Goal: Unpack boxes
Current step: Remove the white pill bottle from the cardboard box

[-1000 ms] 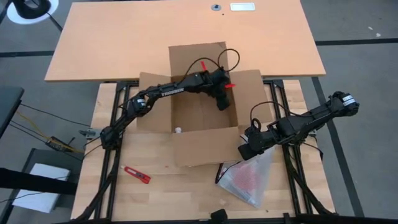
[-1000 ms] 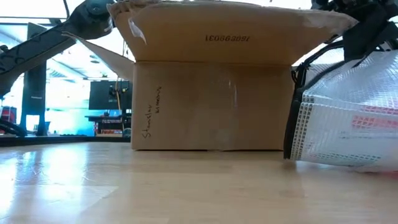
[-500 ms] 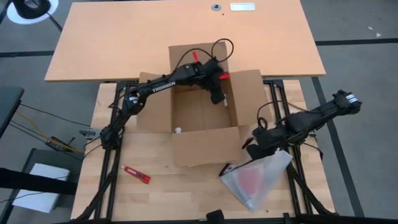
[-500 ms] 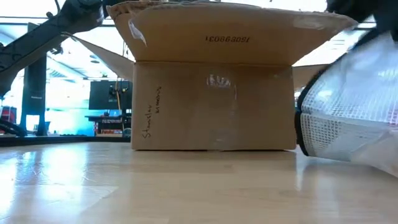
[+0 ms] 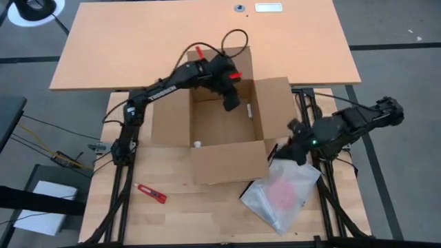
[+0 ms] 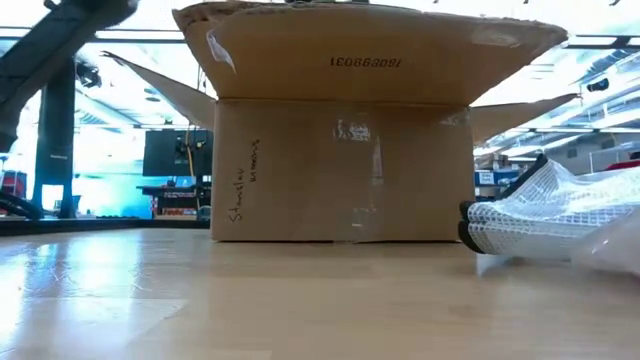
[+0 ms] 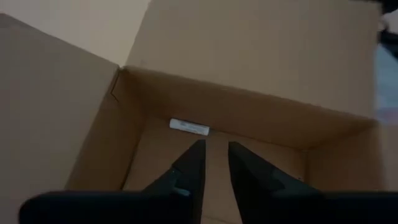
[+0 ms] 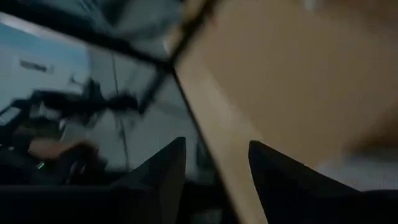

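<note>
Light wooden tabletop [image 5: 172,213] carries an open brown cardboard carton [image 5: 227,162] near its middle, all four flaps folded outward, with a larger tan desk behind it. Reaching in from above, the left gripper [image 5: 231,105] hangs over the carton's far inner part; its wrist view looks straight down into the carton, where a small white label [image 7: 189,127] lies on the floor, and its fingers [image 7: 189,168] stand only a narrow gap apart with nothing between them. At the carton's near right corner, just beside the right flap, the right gripper [image 5: 293,148] hovers with its fingers [image 8: 165,171] spread apart and empty. A clear plastic bag [image 5: 282,196] with something red inside lies on the table just below that gripper, apart from it, close to the carton's front right corner. A small red tool [image 5: 150,193] lies on the tabletop, well to the left of the carton's front.
</note>
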### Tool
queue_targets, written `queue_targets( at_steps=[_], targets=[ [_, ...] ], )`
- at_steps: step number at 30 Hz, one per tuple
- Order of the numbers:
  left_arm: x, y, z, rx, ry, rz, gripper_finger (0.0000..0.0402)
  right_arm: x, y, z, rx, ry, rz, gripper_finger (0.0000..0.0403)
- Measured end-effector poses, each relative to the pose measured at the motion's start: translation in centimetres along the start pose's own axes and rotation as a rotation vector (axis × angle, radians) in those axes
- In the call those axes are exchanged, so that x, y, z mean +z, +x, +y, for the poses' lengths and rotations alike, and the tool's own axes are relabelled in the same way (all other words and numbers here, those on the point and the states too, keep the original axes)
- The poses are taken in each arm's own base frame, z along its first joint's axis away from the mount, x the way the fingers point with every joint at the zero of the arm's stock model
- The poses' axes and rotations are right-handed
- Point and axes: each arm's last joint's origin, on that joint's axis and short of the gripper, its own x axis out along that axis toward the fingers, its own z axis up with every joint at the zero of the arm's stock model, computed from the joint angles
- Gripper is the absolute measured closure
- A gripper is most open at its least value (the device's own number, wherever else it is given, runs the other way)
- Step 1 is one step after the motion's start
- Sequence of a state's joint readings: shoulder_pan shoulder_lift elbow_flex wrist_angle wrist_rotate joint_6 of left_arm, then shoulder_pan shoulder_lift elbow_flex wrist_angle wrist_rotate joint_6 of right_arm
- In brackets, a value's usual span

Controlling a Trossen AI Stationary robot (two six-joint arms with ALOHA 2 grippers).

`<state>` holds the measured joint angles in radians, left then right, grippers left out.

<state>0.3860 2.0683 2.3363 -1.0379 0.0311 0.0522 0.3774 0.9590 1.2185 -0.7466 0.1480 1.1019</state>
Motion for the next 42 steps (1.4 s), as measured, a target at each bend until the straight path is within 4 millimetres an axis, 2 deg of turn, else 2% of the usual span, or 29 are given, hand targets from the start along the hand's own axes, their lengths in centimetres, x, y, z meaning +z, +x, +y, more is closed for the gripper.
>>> queue_targets(
  at_steps=[5, 9, 13, 16, 20, 24, 29, 34, 39, 42],
  targets=[
    [0.0, -5.1, 0.0, 0.006, -0.044, -0.021, 0.0322, 2.7, -0.3, 1.4, 0.043, -0.286, -0.345, 0.0225],
    [-0.6, -7.9, 0.1, 0.012, -0.064, -0.001, 0.0322, 4.7, 0.5, 0.8, -0.045, -0.497, -0.431, 0.0223],
    [-1.2, -10.0, 0.4, 0.016, -0.073, 0.018, 0.0322, 7.2, 3.0, -0.9, -0.098, -0.597, -0.347, 0.0212],
    [-1.5, -11.0, 1.1, 0.015, -0.080, 0.025, 0.0322, 10.1, 4.6, -1.7, -0.128, -0.659, -0.276, 0.0195],
    [-1.8, -11.5, 1.9, -0.033, -0.087, 0.036, 0.0323, 14.5, 6.3, -3.6, -0.317, -0.712, -0.121, 0.0161],
    [-2.0, -11.9, 2.7, -0.110, -0.072, 0.026, 0.0323, 18.1, 8.8, -6.6, -0.510, -0.726, 0.102, 0.0121],
    [-2.1, -12.0, 3.8, -0.106, -0.084, 0.024, 0.0323, 20.8, 12.4, -12.8, -0.790, -0.684, 0.383, 0.0076],
    [-2.4, -12.3, 4.4, -0.105, -0.103, 0.036, 0.0323, 21.8, 15.2, -18.1, -0.842, -0.691, 0.556, 0.0053],
    [-2.4, -12.3, 4.4, -0.106, -0.088, 0.032, 0.0323, 21.6, 18.0, -22.3, -0.841, -0.787, 0.764, 0.0063],
    [-2.3, -12.3, 4.4, -0.105, -0.081, 0.024, 0.0323, 21.4, 19.2, -24.1, -0.842, -0.763, 0.804, 0.0072]
  ],
)
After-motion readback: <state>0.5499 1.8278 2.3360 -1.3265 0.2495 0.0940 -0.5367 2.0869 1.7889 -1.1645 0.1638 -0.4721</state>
